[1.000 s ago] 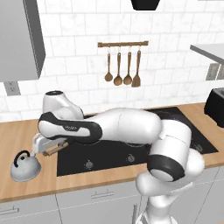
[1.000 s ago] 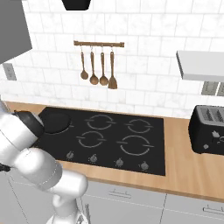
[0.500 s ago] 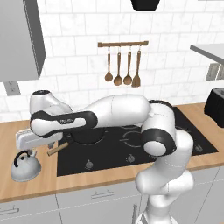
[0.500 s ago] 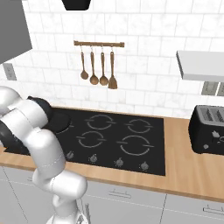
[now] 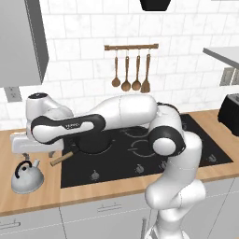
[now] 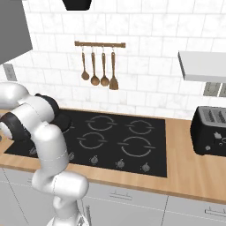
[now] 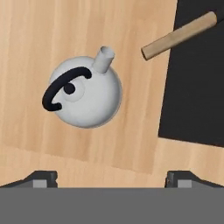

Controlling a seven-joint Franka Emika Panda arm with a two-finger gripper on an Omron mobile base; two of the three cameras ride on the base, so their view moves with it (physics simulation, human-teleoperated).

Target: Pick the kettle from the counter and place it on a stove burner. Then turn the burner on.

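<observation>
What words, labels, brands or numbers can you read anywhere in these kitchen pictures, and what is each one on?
Dark forearm band of the arm: a short line of light lettering, too small and blurred to read.
Toaster: small light marks on its front, not readable.
Kettle, counter, cooktop, knobs, hanging spoons: no text on them.
So nothing can be quoted.

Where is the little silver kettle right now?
The kettle sits on the wooden counter, left of the black cooktop, near the pan's wooden handle.
</observation>
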